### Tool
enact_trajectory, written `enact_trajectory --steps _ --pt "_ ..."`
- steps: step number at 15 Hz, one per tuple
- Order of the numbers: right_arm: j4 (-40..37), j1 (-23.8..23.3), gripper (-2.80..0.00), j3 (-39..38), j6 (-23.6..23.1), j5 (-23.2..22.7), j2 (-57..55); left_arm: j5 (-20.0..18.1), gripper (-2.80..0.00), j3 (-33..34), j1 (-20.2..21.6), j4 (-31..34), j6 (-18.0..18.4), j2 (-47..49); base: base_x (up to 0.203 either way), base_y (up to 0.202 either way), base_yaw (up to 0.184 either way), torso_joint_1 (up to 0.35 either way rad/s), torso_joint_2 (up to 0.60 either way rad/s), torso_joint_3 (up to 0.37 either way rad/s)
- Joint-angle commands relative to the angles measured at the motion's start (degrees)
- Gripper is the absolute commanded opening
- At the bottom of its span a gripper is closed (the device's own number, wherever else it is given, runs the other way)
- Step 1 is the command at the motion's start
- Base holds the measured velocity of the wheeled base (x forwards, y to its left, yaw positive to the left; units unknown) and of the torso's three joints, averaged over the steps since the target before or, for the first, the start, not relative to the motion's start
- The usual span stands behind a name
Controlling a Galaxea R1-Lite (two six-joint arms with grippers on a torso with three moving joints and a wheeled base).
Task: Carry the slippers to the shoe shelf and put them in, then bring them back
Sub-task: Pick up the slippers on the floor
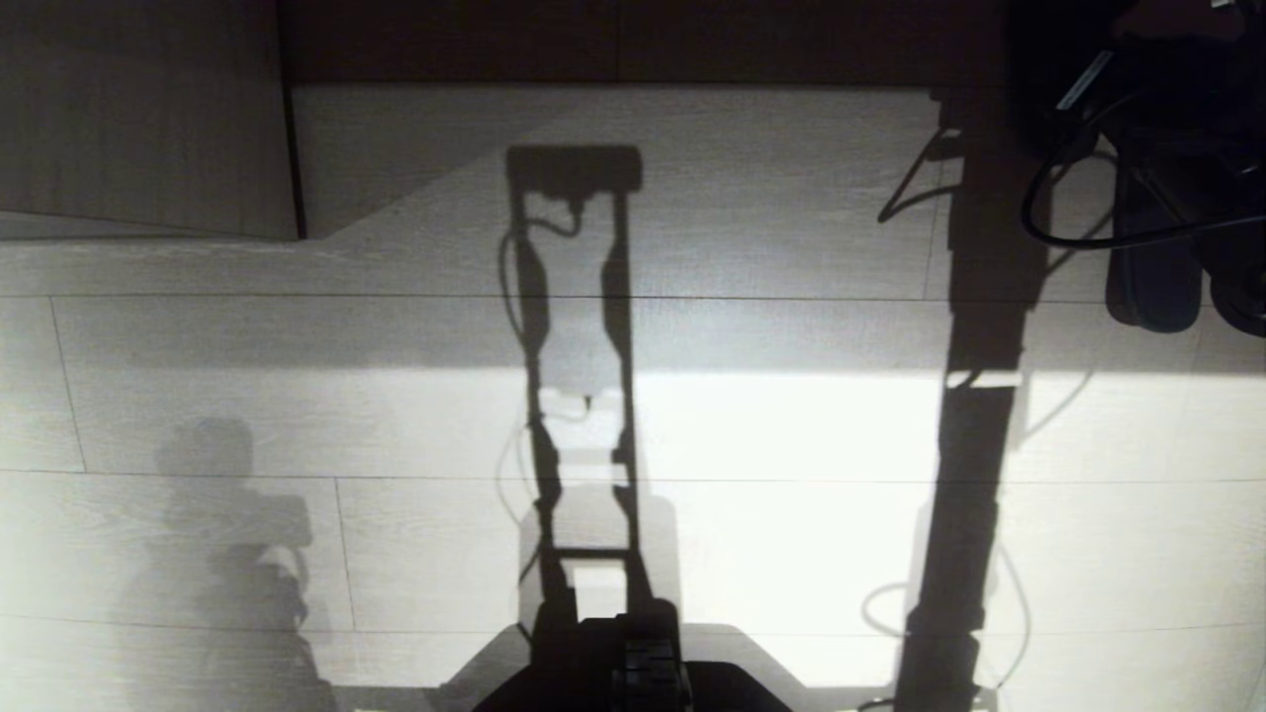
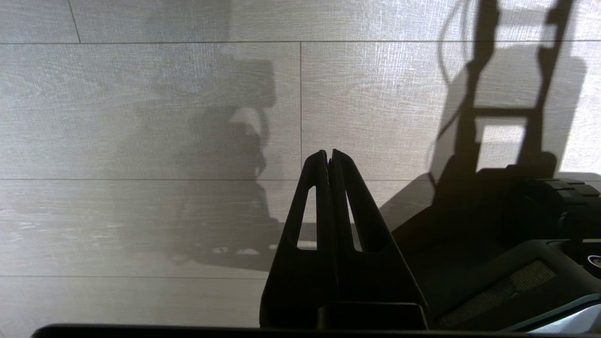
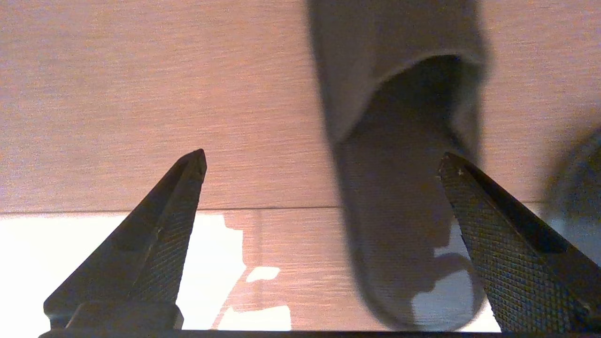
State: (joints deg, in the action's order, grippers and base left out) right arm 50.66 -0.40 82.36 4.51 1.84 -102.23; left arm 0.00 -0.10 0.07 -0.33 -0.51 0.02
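Slippers (image 3: 404, 188) of dark grey fabric, backless with rounded toes, lie flat on the pale floor (image 3: 141, 94) beneath the right gripper (image 3: 321, 162), one between its wide-apart fingers. Left gripper (image 2: 328, 155) hangs pressed together over bare floor.

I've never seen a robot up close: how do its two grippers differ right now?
The left gripper has its fingers pressed together over bare floor, with nothing near. The right gripper has its fingers spread wide, holding nothing, above a grey slipper lying on the floor. Both have dark, tapering fingers.
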Motion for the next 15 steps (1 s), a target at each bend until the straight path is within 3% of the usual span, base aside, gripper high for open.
enact_trajectory --steps 1,15 --pt "1.6 0.3 0.00 0.5 0.1 0.1 -1.1 0.0 -2.80 0.0 0.0 0.0 0.0 0.1 0.000 0.000 0.000 0.000 0.00 0.000" --pt "5.4 1.7 0.00 14.0 0.0 0.9 -12.2 0.0 -2.80 0.0 0.0 0.0 0.0 0.0 0.000 0.000 0.000 0.000 0.00 0.000"
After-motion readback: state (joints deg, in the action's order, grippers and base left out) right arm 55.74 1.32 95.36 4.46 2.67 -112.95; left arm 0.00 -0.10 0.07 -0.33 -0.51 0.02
